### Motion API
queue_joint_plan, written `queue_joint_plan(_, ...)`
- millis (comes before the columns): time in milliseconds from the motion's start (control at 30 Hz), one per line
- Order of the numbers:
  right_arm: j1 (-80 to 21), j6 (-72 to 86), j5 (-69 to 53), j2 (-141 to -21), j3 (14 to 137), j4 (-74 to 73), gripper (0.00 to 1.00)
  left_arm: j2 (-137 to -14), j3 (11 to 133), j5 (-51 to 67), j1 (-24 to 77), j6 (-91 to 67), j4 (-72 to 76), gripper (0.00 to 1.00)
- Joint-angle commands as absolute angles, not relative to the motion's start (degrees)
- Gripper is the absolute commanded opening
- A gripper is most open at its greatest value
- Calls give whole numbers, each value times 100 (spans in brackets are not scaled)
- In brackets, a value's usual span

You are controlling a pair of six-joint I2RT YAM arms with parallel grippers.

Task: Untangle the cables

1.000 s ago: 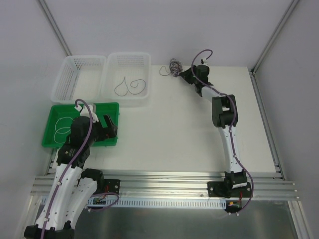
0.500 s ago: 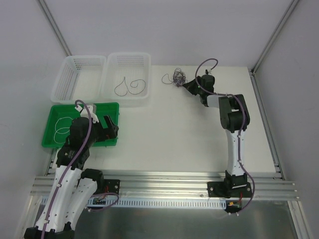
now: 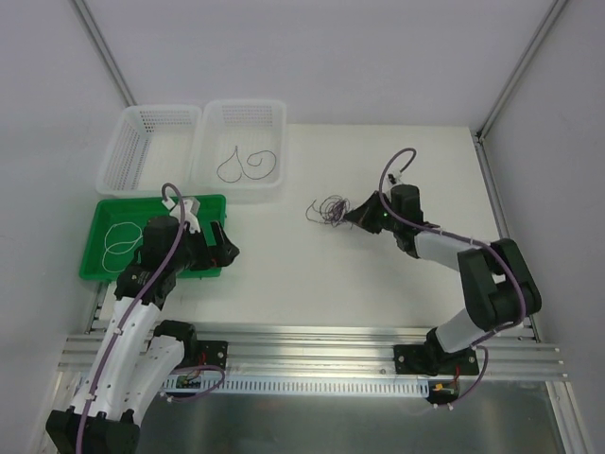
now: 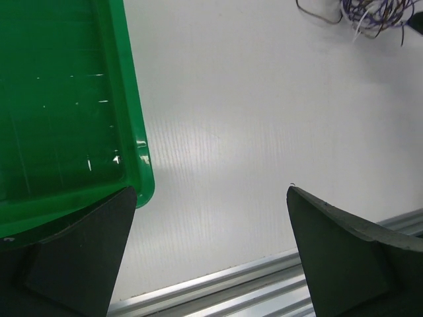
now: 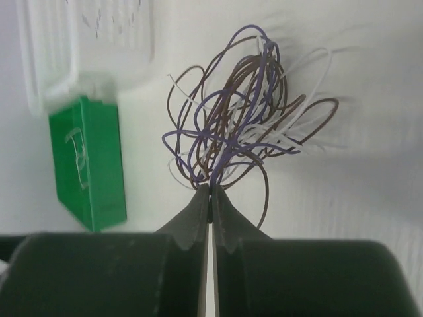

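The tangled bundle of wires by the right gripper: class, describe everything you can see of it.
The tangle of cables is a loose knot of thread-thin strands, purple, brown and white, curling into overlapping loops; they look like flexible coated wire. The right gripper is shut on its near end, where the strands gather. From above it sits over the middle of the white table, left of that gripper, one dark loop trailing left.
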State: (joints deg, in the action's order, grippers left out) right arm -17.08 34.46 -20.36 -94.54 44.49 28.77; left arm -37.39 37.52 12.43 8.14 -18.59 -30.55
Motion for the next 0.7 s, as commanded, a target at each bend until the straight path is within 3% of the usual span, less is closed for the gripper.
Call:
queue_joint_plan(0, -2222, 2788, -1926, -8361, 3834, 1745, 1, -3875, 3709, 1835, 756, -1784, -2830, 99)
queue_joint_plan(200, -3400, 2558, -1073, -6954, 3340, 205, 5, -4280, 3674, 2697, 852, -1740, -2699, 99)
queue_joint_plan(300, -3857, 2619, -511, -6233, 3138, -401, 17, -4561, 3735, 2751, 1281, -1819, -2698, 99)
queue_joint_plan(333, -3884, 2637, -240, -6075, 3085, -578, 26, -4588, 3744, 2620, 1448, -1976, -2707, 99)
queue_joint_plan(533, -4025, 2496, 990, -5161, 3243, -2152, 45, -4833, 3700, 1830, 2625, -2959, -2366, 99)
queue_joint_plan(633, -4148, 2321, 1002, -4905, 3305, -2268, 50, -5036, 3604, 1250, 3267, -3460, -2075, 99)
queue_joint_plan(667, -4192, 2303, 889, -4878, 3322, -2198, 57, -5097, 3569, 1109, 3400, -3593, -1804, 99)
